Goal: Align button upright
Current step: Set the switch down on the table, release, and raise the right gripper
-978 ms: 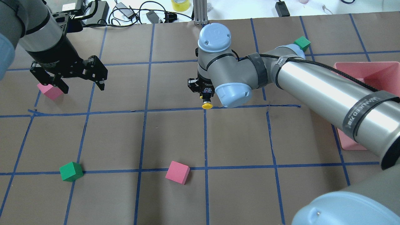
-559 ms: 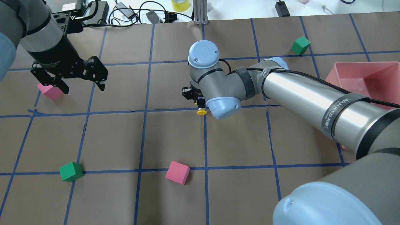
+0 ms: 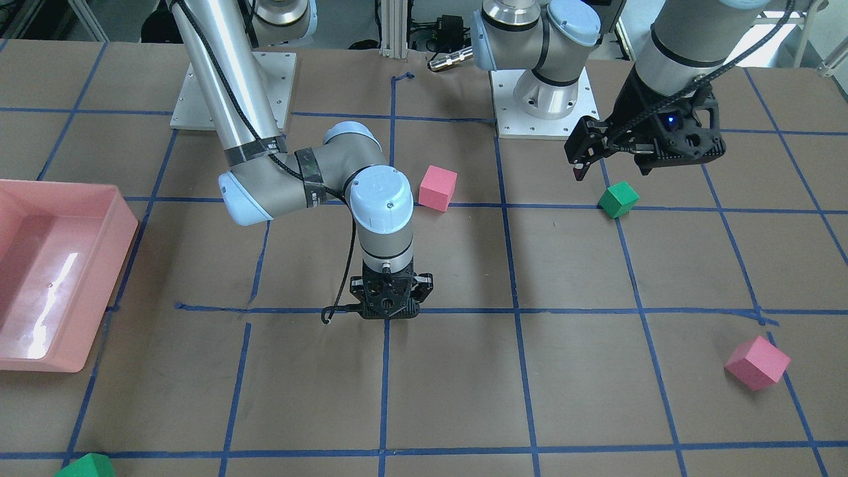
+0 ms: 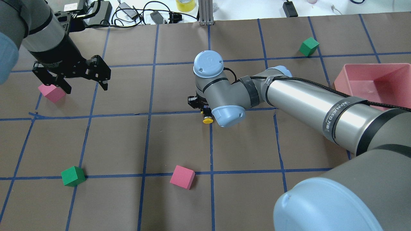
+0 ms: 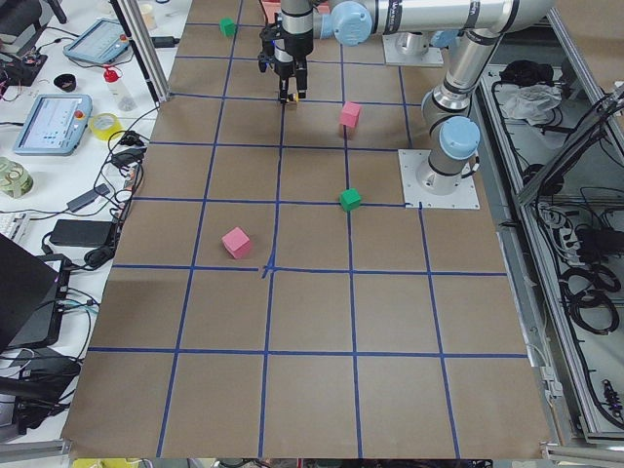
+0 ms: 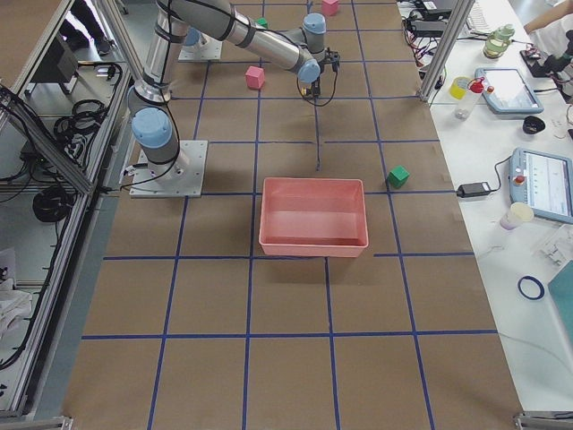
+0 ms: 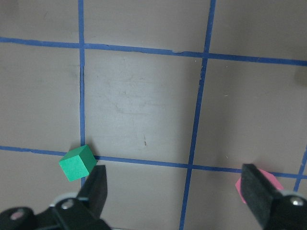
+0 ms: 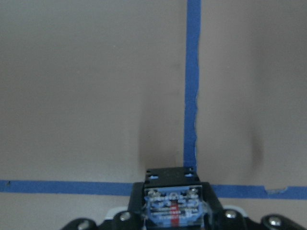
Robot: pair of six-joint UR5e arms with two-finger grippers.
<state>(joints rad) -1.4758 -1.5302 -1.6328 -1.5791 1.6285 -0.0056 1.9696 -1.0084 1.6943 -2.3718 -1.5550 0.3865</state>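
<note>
My right gripper (image 4: 205, 110) points down at the table's middle, shut on the button. The button's yellow cap (image 4: 208, 120) sticks out just below the wrist, close above the brown paper. In the right wrist view the button's silvery-blue contact block (image 8: 173, 207) faces the camera between the jaws; the cap is hidden there. In the front view the right gripper (image 3: 391, 306) hides the button. My left gripper (image 4: 82, 80) hangs open and empty above the table's left side, far from the button; it also shows in the left wrist view (image 7: 177, 191).
A pink cube (image 4: 51, 93) lies under the left gripper. A green cube (image 4: 73, 176) and a pink cube (image 4: 182, 176) lie near the front. Another green cube (image 4: 309, 46) lies at the far right, and a pink bin (image 4: 359, 67) stands at the right edge.
My right arm has moved nearer and a little left with the button, lowering it toward the table. The left gripper has barely moved.
</note>
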